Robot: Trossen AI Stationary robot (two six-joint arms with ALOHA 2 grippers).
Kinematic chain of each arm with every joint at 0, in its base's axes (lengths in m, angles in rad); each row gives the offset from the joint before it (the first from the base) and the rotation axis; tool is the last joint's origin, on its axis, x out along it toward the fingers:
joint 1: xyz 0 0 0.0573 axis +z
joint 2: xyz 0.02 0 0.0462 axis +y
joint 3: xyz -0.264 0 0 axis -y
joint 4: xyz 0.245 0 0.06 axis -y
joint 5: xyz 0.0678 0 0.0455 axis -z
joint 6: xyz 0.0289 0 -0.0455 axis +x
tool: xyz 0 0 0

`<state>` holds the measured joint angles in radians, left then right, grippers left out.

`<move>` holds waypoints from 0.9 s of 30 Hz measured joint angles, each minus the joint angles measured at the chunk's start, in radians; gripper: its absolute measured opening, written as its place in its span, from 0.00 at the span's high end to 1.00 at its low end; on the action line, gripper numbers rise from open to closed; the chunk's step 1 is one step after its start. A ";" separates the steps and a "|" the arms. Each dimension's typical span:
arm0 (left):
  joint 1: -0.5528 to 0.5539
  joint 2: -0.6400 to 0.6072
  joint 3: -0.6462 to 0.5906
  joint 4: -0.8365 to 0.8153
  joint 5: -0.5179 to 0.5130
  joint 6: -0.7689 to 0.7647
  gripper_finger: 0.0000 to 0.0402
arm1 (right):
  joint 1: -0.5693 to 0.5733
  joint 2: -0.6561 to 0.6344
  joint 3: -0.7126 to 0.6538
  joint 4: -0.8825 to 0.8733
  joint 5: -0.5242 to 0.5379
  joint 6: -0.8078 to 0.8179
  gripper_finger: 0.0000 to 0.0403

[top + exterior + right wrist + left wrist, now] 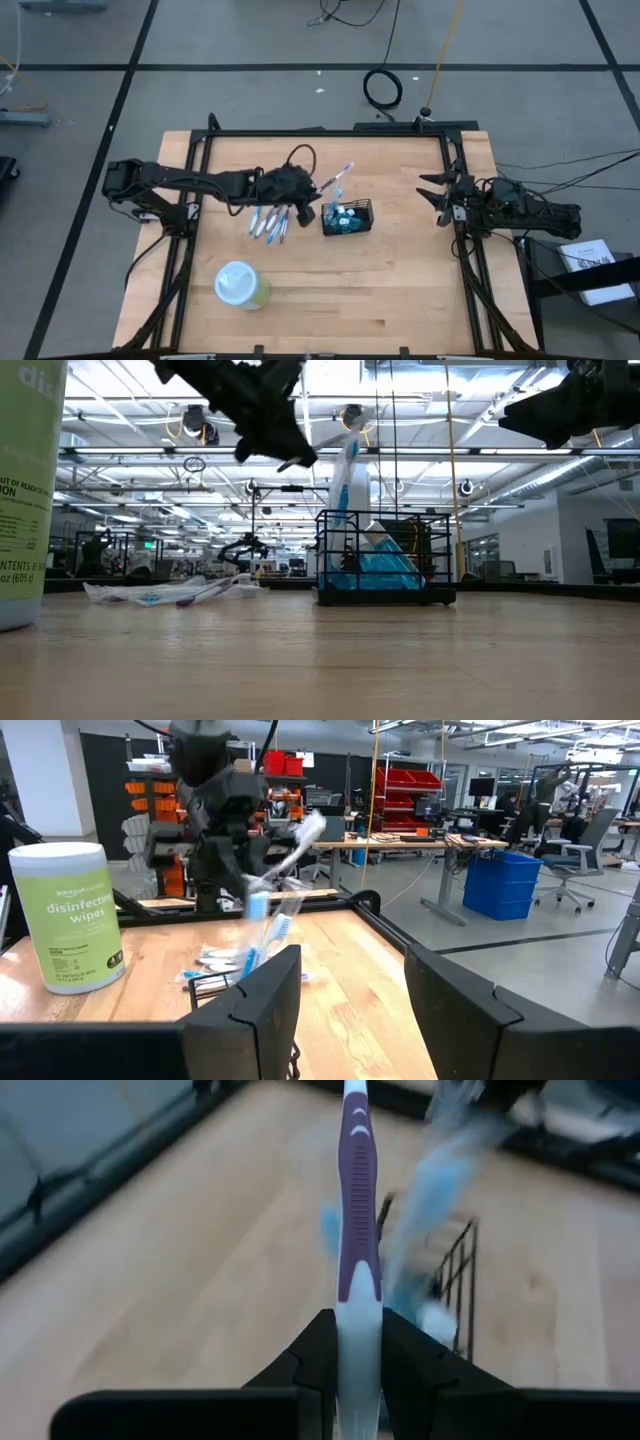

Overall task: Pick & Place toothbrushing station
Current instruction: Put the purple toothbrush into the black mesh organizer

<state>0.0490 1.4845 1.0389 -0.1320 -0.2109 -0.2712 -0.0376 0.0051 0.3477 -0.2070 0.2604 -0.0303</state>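
Observation:
The black wire-mesh caddy (pixel 347 217) stands on the table's middle, with blue toothbrushes in it; it also shows in the low view (pixel 385 560). My left gripper (pixel 318 192) is just left of the caddy and above it, shut on a white and purple toothbrush (pixel 358 1230). Several wrapped toothbrushes (pixel 270 224) lie flat on the table left of the caddy. My right gripper (pixel 432 195) hangs open and empty at the table's right side. My left gripper pinches the toothbrush's white lower handle (pixel 358 1342) between its two fingers. The brush runs forward along the fingers and sticks out past them. It is lifted clear of the table, slanting up toward the caddy (pixel 345 465).
A round pale-green wipes canister (pixel 240 285) stands near the table's front left. A black frame (pixel 330 132) runs round the table's edges. Bare wood lies between the caddy and my right gripper.

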 joint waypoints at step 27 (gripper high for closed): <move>0.047 0.113 -0.015 0.568 0.251 0.394 0.87 | 0.000 0.014 0.000 0.128 0.024 0.126 0.58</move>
<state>0.0963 1.5976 1.0237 0.4356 0.0396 0.1226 -0.0380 0.0191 0.3477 -0.0786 0.2846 0.0962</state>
